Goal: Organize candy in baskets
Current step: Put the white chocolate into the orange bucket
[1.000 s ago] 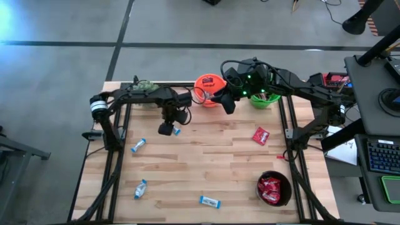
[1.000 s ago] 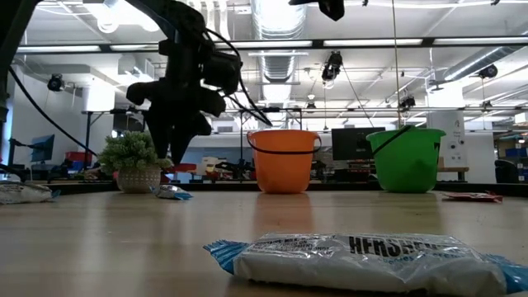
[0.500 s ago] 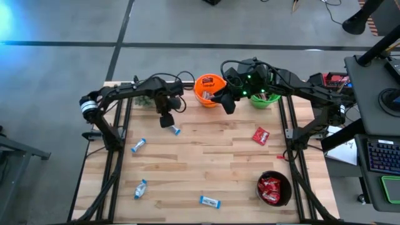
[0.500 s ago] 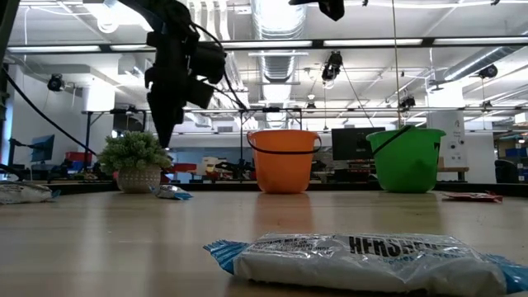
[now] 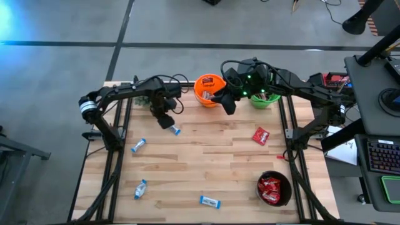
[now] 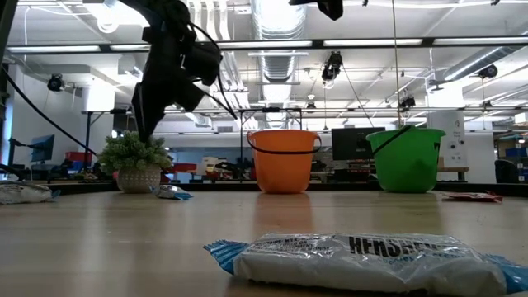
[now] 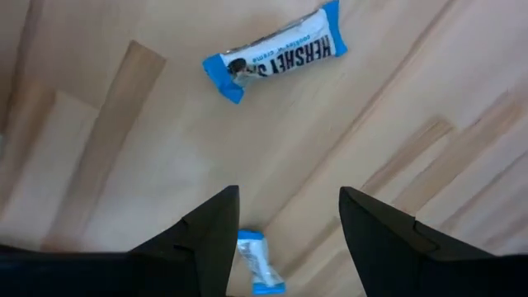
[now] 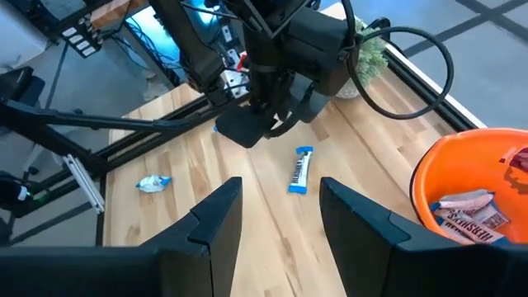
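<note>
The candy is scattered: the blue-and-white bar [image 5: 175, 130] I'm after lies on the worktop [image 5: 206, 162] at the far left, just near of my left pincer [image 5: 164, 120], with three more blue-and-white bars [image 5: 138, 145] spread over the near left and a red packet [image 5: 260, 135] to the right. The black basket [image 5: 274, 189] at the near right already holds red packets, and the orange basket [image 5: 209, 90] at the far edge has a few wrapped pieces in it, beside the green basket [image 5: 265, 99]. So I judge the sorting goes by colour, with the blue ones left to do

My left pincer hangs above the bar with its fingers [image 7: 210, 239] partly open and nothing between them; in its wrist view the end of the bar shows in the gap, untouched. That is a pre-grasp hover, I'd say

My right pincer [image 5: 226, 103] waits beside the orange basket, also released and empty, fingers [image 8: 219, 219] apart
</note>
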Motion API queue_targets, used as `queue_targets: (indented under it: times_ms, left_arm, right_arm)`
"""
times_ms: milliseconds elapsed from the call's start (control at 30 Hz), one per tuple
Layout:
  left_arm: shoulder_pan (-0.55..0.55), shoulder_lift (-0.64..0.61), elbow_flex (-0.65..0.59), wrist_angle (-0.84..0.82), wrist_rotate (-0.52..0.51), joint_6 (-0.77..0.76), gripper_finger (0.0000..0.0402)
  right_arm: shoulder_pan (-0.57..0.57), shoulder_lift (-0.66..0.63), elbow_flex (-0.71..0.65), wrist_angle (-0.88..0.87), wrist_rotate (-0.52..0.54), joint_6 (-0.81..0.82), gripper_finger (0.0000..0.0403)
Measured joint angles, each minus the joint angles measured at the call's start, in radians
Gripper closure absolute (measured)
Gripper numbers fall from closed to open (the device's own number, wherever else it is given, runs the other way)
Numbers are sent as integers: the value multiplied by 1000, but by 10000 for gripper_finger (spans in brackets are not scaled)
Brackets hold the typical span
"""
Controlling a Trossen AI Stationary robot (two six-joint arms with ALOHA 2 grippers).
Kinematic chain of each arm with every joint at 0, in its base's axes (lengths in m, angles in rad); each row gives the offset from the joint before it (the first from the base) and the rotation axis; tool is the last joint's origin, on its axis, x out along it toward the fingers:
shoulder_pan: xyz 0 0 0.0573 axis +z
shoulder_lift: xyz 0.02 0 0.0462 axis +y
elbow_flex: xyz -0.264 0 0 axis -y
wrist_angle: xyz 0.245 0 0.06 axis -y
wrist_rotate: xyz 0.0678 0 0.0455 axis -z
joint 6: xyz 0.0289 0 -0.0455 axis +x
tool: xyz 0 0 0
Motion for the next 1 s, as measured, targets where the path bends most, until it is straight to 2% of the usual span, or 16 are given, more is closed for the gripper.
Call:
queue_targets:
  times_ms: [167, 367, 1000]
  left_arm:
    - [0, -1, 0, 2, 44, -122, 210]
    - [0, -1, 0, 12, 47, -307, 210]
    - [-2, 4, -14, 97, -53, -428, 210]
  right_arm:
    - [0, -3, 0, -5, 0, -47, 250]
    - [0, -5, 0, -9, 0, -47, 250]
    - [2, -14, 0, -48, -5, 69, 250]
